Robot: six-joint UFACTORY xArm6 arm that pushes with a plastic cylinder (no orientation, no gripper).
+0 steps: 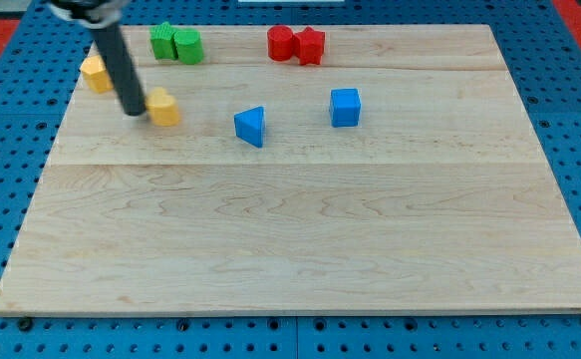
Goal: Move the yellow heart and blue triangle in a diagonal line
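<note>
Wooden board [300, 229]: our tip [133, 112], no pincer fitted, touches 1 small yellow heart block [163, 107] left of blue triangle block [251, 127]; off-centre push risks slippage.

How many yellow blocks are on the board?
2: one yellow block near the view's top-left, partly behind the rod; the yellow heart just right of my tip. None seem hidden.
</note>
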